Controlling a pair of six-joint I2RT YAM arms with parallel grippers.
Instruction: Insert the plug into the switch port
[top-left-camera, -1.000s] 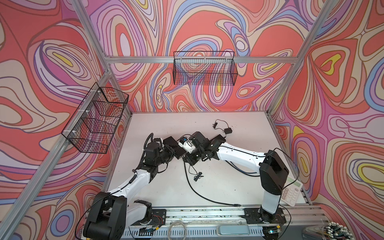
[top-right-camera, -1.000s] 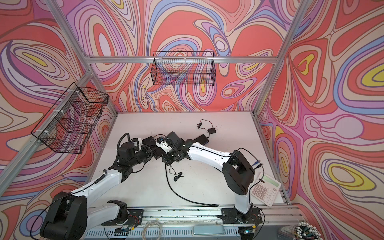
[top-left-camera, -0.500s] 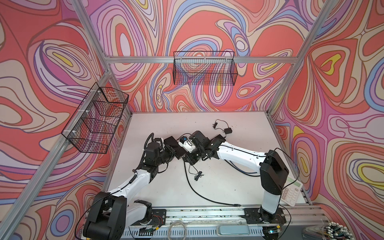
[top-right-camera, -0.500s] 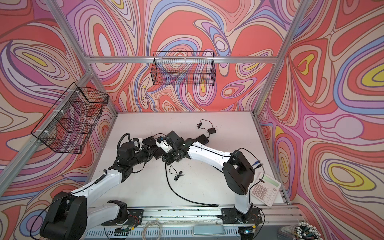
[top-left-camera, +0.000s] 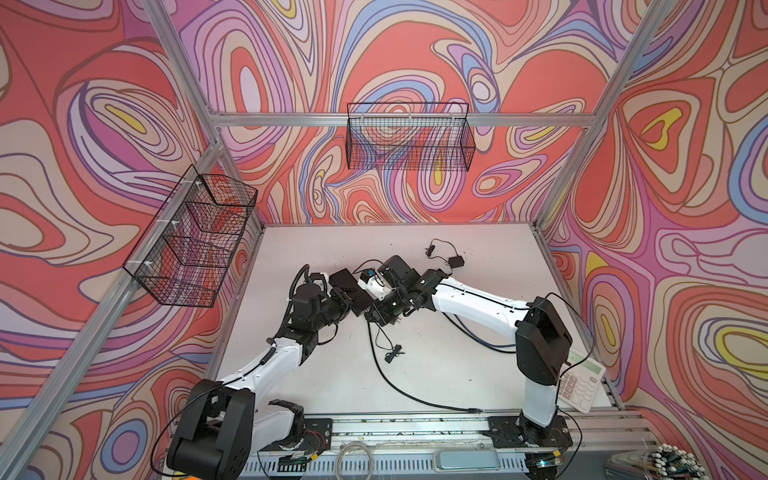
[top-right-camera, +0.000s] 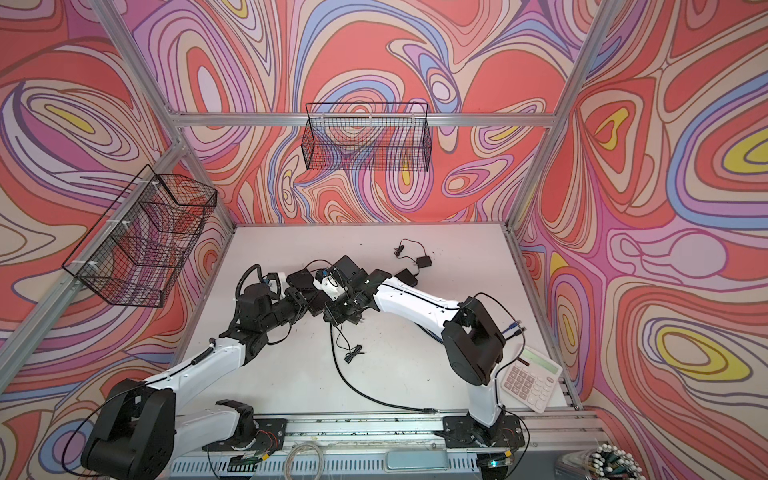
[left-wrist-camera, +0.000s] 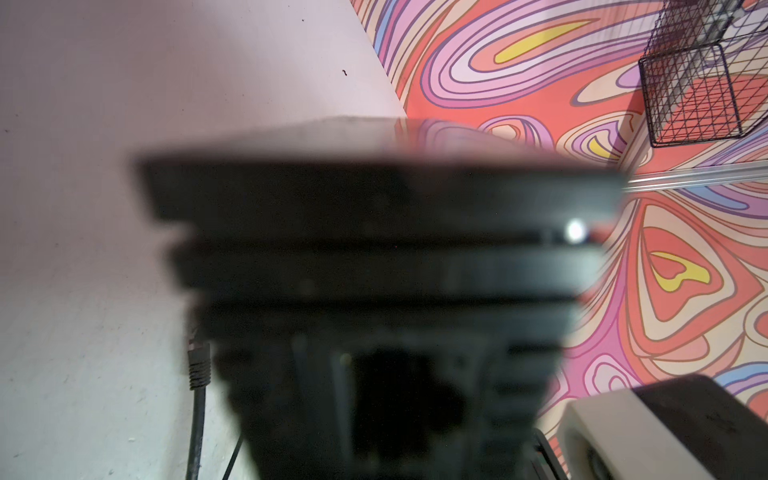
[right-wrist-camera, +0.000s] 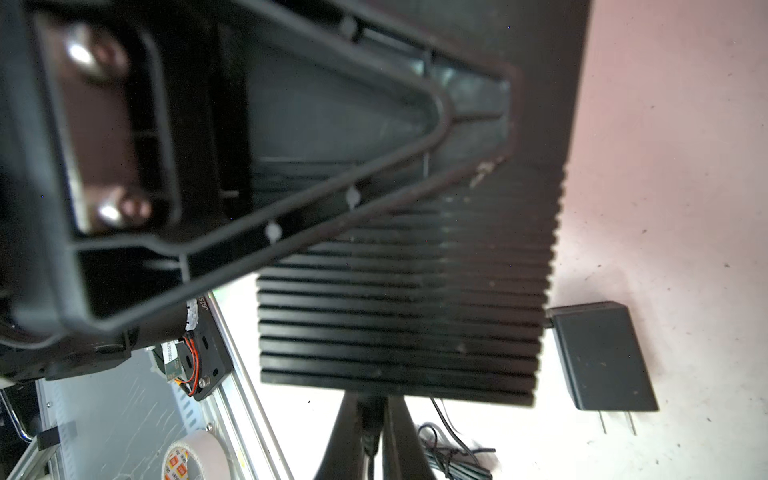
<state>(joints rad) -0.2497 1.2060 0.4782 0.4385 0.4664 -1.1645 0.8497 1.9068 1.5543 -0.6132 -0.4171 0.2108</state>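
Note:
The switch (right-wrist-camera: 399, 311) is a black ribbed box held off the table near its middle. My left gripper (top-left-camera: 348, 298) is shut on the switch (top-left-camera: 360, 300), which fills the left wrist view as a blurred dark block (left-wrist-camera: 374, 232). My right gripper (right-wrist-camera: 370, 440) is shut on the plug (right-wrist-camera: 370, 415) of a black cable (top-left-camera: 374, 357). The plug meets the switch's edge. How deep it sits in the port is hidden. In the left wrist view a loose cable on the table shows past the switch's side. Both grippers meet at the middle in both top views, the right gripper (top-right-camera: 338, 311) just right of the left.
A black power adapter (top-left-camera: 456, 261) with its thin lead lies behind the arms, and it also shows in the right wrist view (right-wrist-camera: 602, 357). A small cable bundle (top-left-camera: 392, 355) lies in front. A calculator (top-left-camera: 579, 384) sits at the front right. Wire baskets (top-left-camera: 409, 137) (top-left-camera: 191, 237) hang on the walls.

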